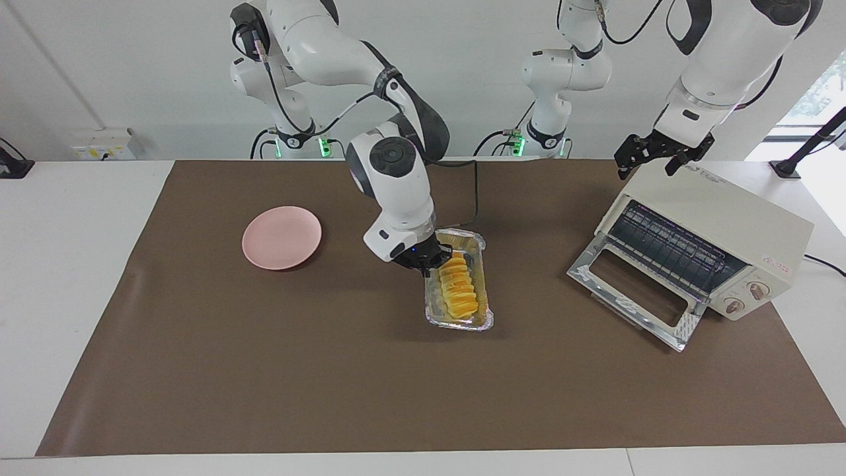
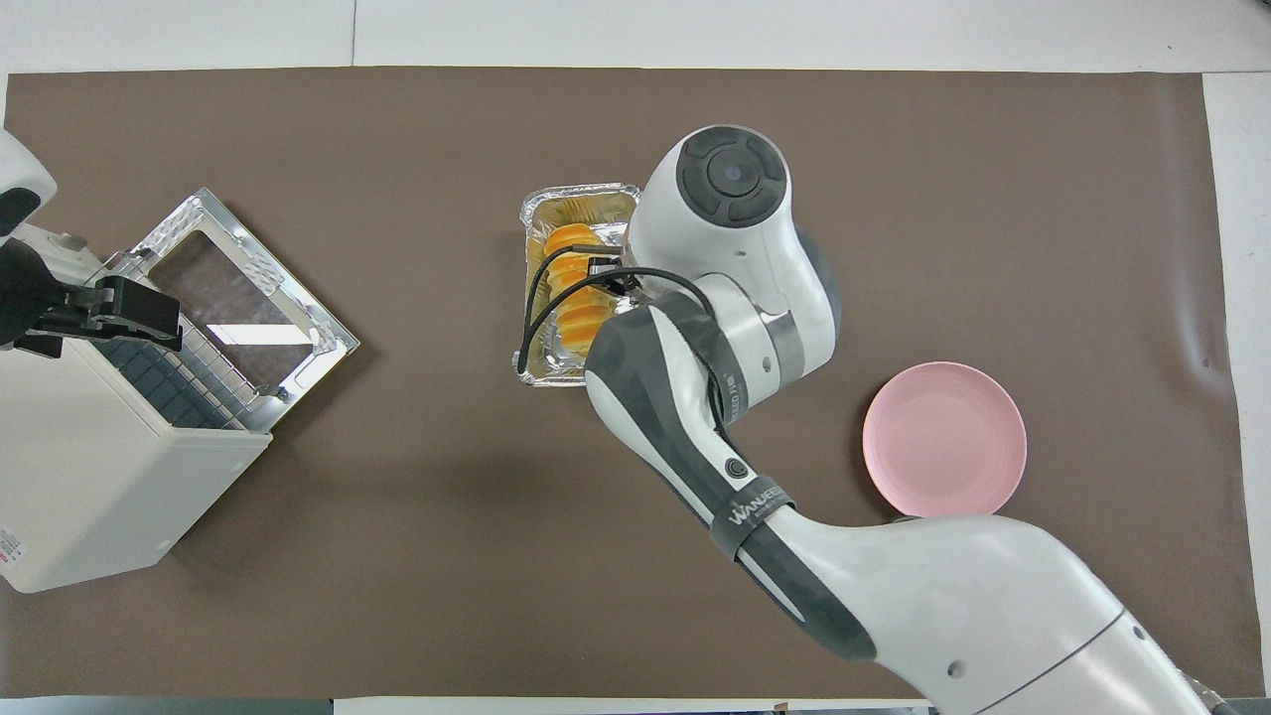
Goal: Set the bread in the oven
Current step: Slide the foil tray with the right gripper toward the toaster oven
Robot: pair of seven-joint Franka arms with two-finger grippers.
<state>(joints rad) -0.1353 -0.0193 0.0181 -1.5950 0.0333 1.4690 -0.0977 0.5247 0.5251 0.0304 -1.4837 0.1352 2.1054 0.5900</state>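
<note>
yellow-orange ridged bread (image 1: 457, 287) in a crinkled silver tray (image 1: 486, 317), pink plate (image 1: 281, 237), cream-white oven (image 1: 727, 231), brown mat (image 1: 330, 370).

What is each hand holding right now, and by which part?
The right hand is shut on the foil tray at its long rim, the bread lying inside. The left hand, over the oven, holds nothing.

A white desk (image 1: 66, 264) under a brown mat (image 1: 330, 383) stands against a plain white wall (image 1: 119, 66), with a bright window (image 1: 819, 86) at one end of the wall.
</note>
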